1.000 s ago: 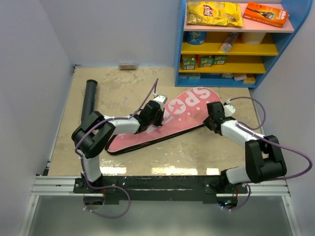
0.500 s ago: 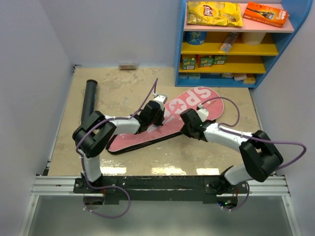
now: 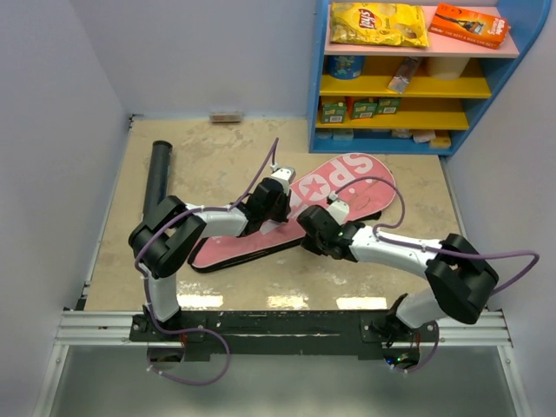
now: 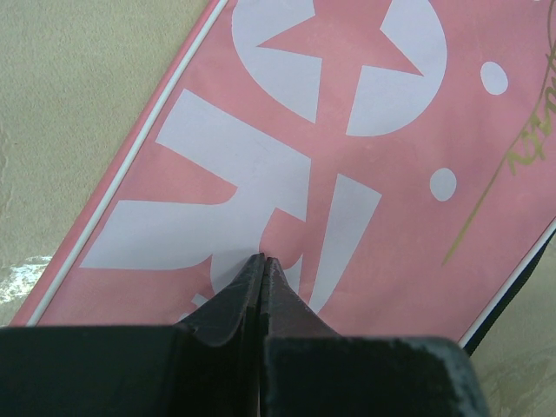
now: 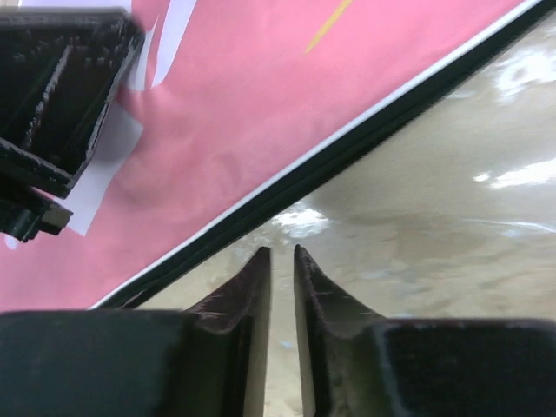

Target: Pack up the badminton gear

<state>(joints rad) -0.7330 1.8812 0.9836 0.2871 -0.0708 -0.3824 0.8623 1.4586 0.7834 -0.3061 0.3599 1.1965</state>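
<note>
The pink bag (image 3: 347,187) lettered SPORT lies flat on the floor, its black zipper edge facing the arms. My left gripper (image 3: 282,204) rests on the bag's middle, shut, and the pink fabric (image 4: 417,130) puckers up at its tips (image 4: 262,258). My right gripper (image 3: 304,236) hovers low over the bare floor just off the bag's near black edge (image 5: 330,165). It is all but shut, with a thin slit between its fingers (image 5: 282,252) and nothing in it. A long black tube (image 3: 158,174) lies at the far left.
A blue shelf unit (image 3: 408,87) stands at the back right, with a yellow snack packet (image 3: 378,23) and an orange box (image 3: 469,24) on top. A small object (image 3: 226,115) sits by the back wall. Walls close in on the left and right.
My right arm has swung left from the bag's right end along its near edge to the middle, and its jaws have parted by a slit. The left arm has not moved.
</note>
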